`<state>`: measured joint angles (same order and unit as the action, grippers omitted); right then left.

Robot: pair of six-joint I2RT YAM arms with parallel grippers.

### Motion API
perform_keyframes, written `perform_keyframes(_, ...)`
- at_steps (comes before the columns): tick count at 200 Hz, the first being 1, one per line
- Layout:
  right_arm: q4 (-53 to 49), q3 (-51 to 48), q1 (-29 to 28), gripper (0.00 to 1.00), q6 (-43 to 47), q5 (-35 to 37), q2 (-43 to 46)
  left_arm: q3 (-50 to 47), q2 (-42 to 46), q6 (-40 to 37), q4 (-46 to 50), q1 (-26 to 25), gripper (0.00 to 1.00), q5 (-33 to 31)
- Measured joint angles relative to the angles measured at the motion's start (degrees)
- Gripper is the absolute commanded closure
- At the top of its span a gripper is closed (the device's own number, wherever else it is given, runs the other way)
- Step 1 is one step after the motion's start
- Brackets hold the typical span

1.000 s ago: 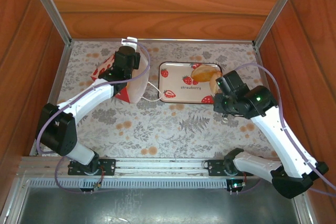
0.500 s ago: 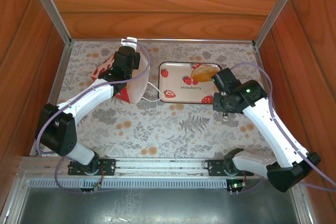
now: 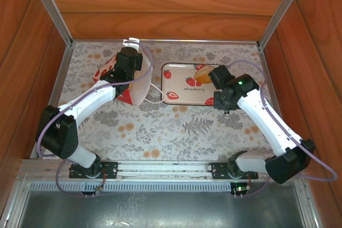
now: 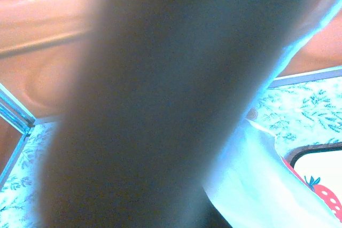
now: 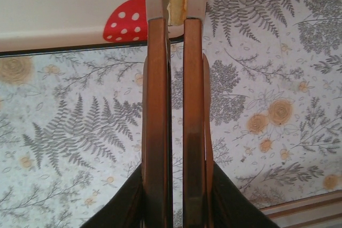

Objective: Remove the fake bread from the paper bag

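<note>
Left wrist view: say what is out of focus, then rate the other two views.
Left wrist: a dark blurred mass near the lens, with the paper bag and tray soft and bluish. Right wrist: tablecloth sharp. Top external: sharp, evenly lit.

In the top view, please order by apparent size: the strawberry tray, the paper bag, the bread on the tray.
Paper bag and tray: look alike, each partly covered, so not ranked.
Bread: clearly smallest.
</note>
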<state>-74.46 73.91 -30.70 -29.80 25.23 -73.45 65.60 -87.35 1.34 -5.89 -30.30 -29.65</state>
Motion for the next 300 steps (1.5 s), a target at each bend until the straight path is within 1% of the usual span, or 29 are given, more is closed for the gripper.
perform_keyframes(44, -0.09, 0.20, 0.00, 0.93, 0.66, 3.02, -3.74, 0.00, 0.00, 0.00, -0.02, 0.00, 1.00, 0.00)
perform_keyframes(71, 0.02, 0.85, 0.00, 0.92, 0.87, 3.08, -5.64, 0.00, 0.00, 0.00, -0.02, 0.00, 1.00, 0.00)
perform_keyframes(97, 0.42, 1.31, -0.07, 0.89, 1.03, 1.84, -7.48, 0.00, 0.00, 0.00, 0.00, 0.00, 1.00, 0.00)
perform_keyframes(108, 0.63, 1.62, -0.24, 0.86, 0.98, 1.38, -8.28, 0.00, 0.00, 0.00, 0.00, 0.00, 1.00, 0.00)
perform_keyframes(159, 1.40, 2.19, -4.44, 0.76, 0.72, -2.45, -11.15, 0.00, 0.00, -0.02, -0.02, 0.00, 1.00, 0.00)
perform_keyframes(187, 1.46, 3.08, -6.64, 0.73, 0.68, -4.28, -14.95, 0.00, 0.00, 0.00, 0.00, 0.00, 1.00, 0.04)
perform_keyframes(233, 0.83, 5.18, -8.35, 0.63, 0.83, -6.34, -21.07, 0.00, 0.00, -0.02, 0.02, 0.22, 1.00, 0.81)
perform_keyframes(265, 0.31, 6.88, -9.14, 0.61, 0.85, -7.02, -23.08, 0.00, 0.00, -0.02, 0.00, 0.31, 1.00, 1.09)
perform_keyframes(300, 0.17, 7.41, -9.46, 0.60, 1.09, -7.67, -23.41, 0.00, 0.00, 0.00, 0.02, 0.31, 1.00, 1.29)
